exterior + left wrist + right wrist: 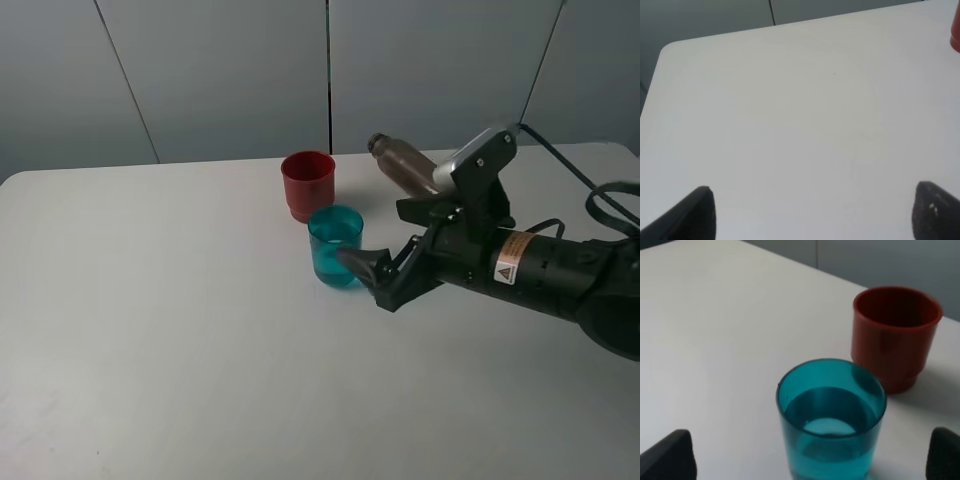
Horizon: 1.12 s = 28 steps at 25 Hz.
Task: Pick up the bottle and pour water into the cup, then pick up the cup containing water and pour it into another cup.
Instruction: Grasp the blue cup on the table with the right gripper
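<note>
Two cups stand close together on the table (150, 320) in the high view, the teal cup (335, 245) just in front of the red cup (307, 183). The bottle (405, 163) shows tilted behind the right arm. The right gripper (366, 279) is spread wide, just short of the teal cup

Left wrist: the left gripper (817, 215) gapes over bare table, grasping nothing

Right wrist: water (827, 426) sits in the teal cup, centred between the fingers. Advance level, close gently on its lower wall, lift upright, then tip slowly over the red rim
</note>
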### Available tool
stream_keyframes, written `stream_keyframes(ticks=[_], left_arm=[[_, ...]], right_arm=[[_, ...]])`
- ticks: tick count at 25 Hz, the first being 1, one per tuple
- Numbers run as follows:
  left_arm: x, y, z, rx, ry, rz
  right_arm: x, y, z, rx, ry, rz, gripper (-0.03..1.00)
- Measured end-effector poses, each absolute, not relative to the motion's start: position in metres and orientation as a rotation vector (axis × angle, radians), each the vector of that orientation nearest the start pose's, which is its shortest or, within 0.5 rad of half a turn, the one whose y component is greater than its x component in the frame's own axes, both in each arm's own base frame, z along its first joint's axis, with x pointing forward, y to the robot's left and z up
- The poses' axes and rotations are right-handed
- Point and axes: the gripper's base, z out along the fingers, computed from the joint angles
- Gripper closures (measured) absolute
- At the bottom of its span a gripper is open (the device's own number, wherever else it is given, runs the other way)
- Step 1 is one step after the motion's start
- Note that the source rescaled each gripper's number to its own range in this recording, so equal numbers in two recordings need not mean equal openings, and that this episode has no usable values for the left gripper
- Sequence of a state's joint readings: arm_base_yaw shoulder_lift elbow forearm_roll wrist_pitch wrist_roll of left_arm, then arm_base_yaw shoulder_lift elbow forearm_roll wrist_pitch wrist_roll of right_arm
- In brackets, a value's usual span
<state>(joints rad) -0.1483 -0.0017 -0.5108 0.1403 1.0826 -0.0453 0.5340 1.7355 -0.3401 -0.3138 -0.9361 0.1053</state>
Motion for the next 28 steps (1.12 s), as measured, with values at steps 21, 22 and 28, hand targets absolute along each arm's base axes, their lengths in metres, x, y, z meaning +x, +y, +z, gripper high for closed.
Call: stream_keyframes(ticks=[21, 22, 28], left_arm=[[-0.006, 0.012, 0.279, 0.096, 2.044, 0.047], [-0.006, 0.012, 0.279, 0.096, 2.044, 0.047], [-0.006, 0.012, 0.279, 0.096, 2.044, 0.047]], right_arm=[[0.237, 0.169, 0.065, -0.868, 1.835, 0.509, -0.03], [0.239, 0.169, 0.064, -0.866, 1.83, 0.505, -0.03], [0.259, 0.165, 0.069, -0.814, 1.808, 0.462, -0.03]])
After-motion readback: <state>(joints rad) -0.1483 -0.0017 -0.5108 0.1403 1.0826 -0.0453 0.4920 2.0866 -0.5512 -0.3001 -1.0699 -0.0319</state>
